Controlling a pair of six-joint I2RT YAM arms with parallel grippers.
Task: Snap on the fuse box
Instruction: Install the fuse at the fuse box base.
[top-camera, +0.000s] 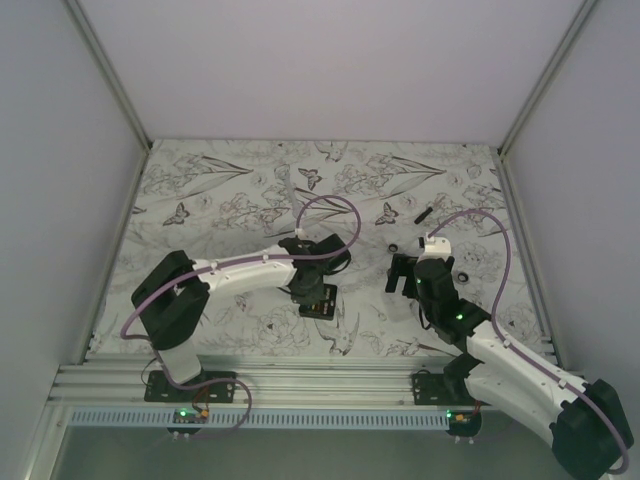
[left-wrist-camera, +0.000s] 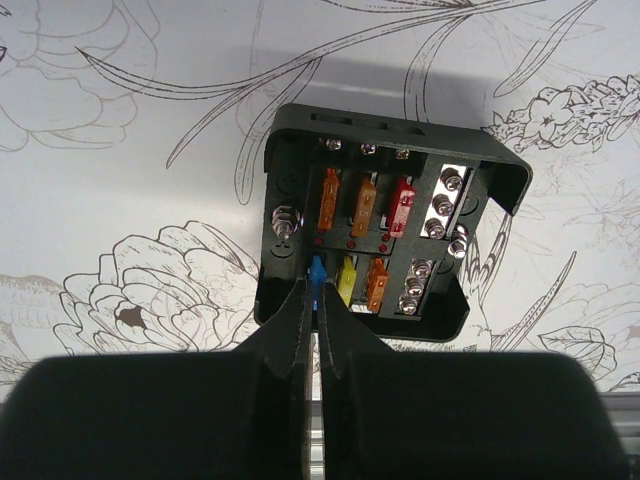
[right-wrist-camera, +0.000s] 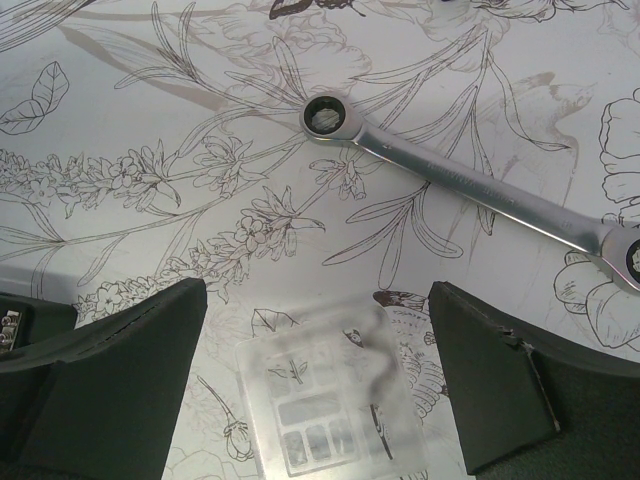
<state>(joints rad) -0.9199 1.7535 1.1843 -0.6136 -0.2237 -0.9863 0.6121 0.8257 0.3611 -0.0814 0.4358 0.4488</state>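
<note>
While pinching blue fuse (left-wrist-camera: 317, 270) with left gripper (left-wrist-camera: 312, 295) shut tight, poised at near edge of fuse box (left-wrist-camera: 292, 160).
Lies open-topped on table (left-wrist-camera: 120, 120) just ahead of those fingertips (left-wrist-camera: 288, 335), well apart from right gripper (right-wrist-camera: 318, 295), spread wide and empty above clear plastic piece (right-wrist-camera: 325, 405).

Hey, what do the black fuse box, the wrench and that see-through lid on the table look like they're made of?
Fuse box: matte black moulded plastic, by its dull surface and rounded corners; the screws inside look like shiny metal. Wrench: probably polished steel, from its bright mirror sheen. See-through lid: likely clear plastic; the table print shows through it.
</note>
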